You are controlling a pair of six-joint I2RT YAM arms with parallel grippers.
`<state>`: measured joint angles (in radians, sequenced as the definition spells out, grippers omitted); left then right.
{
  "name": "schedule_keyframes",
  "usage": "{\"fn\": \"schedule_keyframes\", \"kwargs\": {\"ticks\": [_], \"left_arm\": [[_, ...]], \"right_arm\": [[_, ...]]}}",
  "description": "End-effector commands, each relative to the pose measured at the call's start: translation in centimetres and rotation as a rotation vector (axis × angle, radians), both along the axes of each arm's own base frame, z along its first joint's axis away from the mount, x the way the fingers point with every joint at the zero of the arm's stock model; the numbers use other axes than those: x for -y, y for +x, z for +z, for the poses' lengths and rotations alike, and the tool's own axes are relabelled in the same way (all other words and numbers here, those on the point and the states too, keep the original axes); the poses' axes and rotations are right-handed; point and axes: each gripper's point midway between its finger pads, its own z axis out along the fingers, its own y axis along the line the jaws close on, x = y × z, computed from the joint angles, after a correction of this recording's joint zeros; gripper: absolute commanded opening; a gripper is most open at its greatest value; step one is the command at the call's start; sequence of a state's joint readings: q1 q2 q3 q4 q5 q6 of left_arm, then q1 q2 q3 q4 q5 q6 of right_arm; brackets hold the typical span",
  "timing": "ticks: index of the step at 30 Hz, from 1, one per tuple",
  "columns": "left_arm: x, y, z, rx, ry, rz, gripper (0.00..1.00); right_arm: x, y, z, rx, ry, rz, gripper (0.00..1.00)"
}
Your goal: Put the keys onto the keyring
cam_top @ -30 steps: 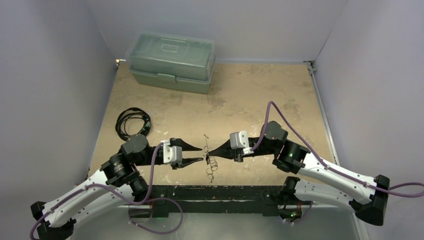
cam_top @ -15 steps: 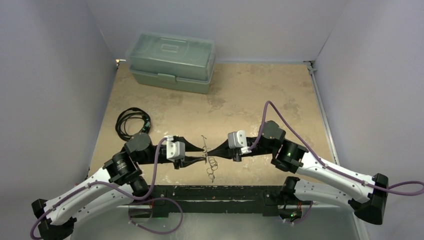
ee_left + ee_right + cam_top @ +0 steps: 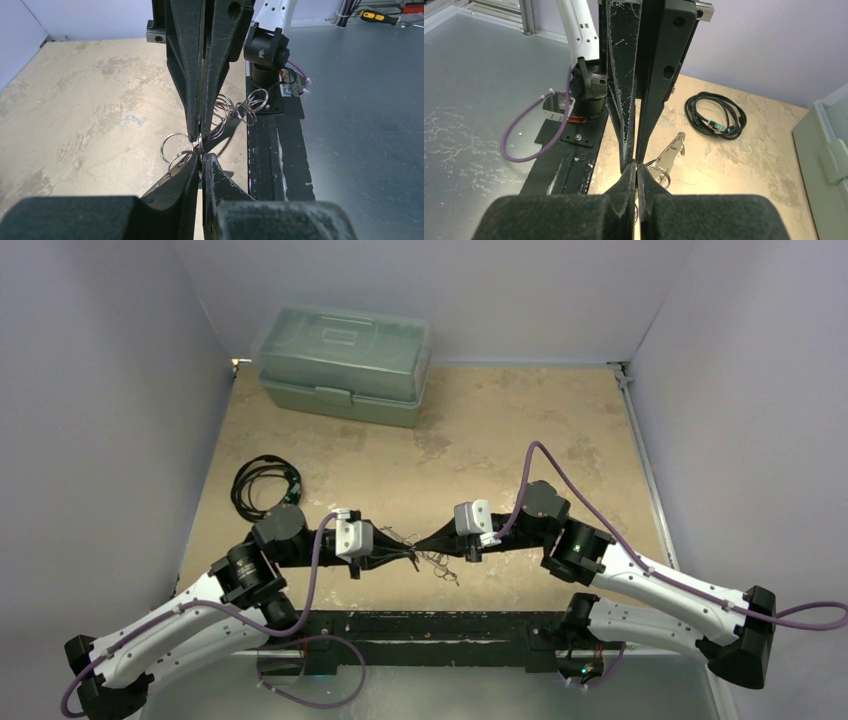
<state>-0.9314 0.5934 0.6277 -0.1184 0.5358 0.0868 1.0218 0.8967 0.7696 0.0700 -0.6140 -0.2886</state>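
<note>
My two grippers meet tip to tip well above the middle of the table. The keyring [image 3: 436, 562] hangs between them, a thin silvery strip with small rings. In the right wrist view its pale flat strip [image 3: 672, 149] juts out beyond my fingers, above the tan table. My left gripper [image 3: 410, 554] [image 3: 202, 159] is shut on one thin ring of it, and other rings [image 3: 174, 146] dangle beside its tips. My right gripper [image 3: 418, 547] [image 3: 636, 168] is shut on the keyring from the other side. I can make out no keys in any view.
A green lidded toolbox [image 3: 345, 362] stands at the back left. A black coiled cable [image 3: 265, 487] [image 3: 716, 114] lies behind the left arm. The black mounting plate [image 3: 430, 625] runs along the near edge. A screwdriver [image 3: 377, 16] lies off the table.
My left gripper's jaws closed onto the keyring. The keyring, which hung upright, now lies tilted, with its rings swung to the right. The right gripper stayed shut.
</note>
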Motion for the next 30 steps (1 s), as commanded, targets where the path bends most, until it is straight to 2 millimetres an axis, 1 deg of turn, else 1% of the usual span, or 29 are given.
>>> {"fn": "schedule_keyframes", "kwargs": {"ticks": [1,2,5,7,14,17,21,23,25,27,30], "left_arm": [[0.35,-0.02,1.42,0.005,-0.04,-0.011,0.05],[0.37,0.0,1.35,0.002,-0.037,-0.011,0.05],[0.35,0.0,1.37,0.001,-0.036,-0.009,0.16],[0.31,0.04,1.41,0.0,-0.037,-0.005,0.19],[0.12,0.42,1.42,-0.006,-0.035,0.022,0.2],[0.01,0.58,1.55,-0.006,-0.038,0.036,0.18],[-0.09,0.69,1.71,-0.005,-0.044,0.045,0.13],[-0.05,0.68,1.58,-0.009,-0.041,0.042,0.09],[-0.02,0.7,1.4,-0.015,-0.035,0.041,0.08],[0.04,0.72,1.13,-0.019,-0.026,0.04,0.08],[0.11,0.76,0.73,-0.027,-0.013,0.038,0.14]], "right_arm": [[-0.2,0.43,1.86,0.032,0.059,-0.021,0.0],[-0.21,0.5,1.86,0.032,0.059,-0.025,0.0],[-0.28,0.77,1.82,0.029,0.055,-0.038,0.0],[-0.32,0.79,1.77,0.028,0.053,-0.039,0.0],[-0.38,1.04,1.52,0.023,0.044,-0.05,0.0],[-0.48,1.21,1.37,0.02,0.037,-0.056,0.0],[-0.52,1.18,1.28,0.017,0.033,-0.053,0.0],[-0.5,1.15,1.31,0.018,0.034,-0.052,0.0],[-0.45,1.17,1.4,0.02,0.037,-0.054,0.0],[-0.4,1.13,1.48,0.022,0.04,-0.054,0.0],[-0.32,1.1,1.66,0.024,0.047,-0.056,0.0]]}}
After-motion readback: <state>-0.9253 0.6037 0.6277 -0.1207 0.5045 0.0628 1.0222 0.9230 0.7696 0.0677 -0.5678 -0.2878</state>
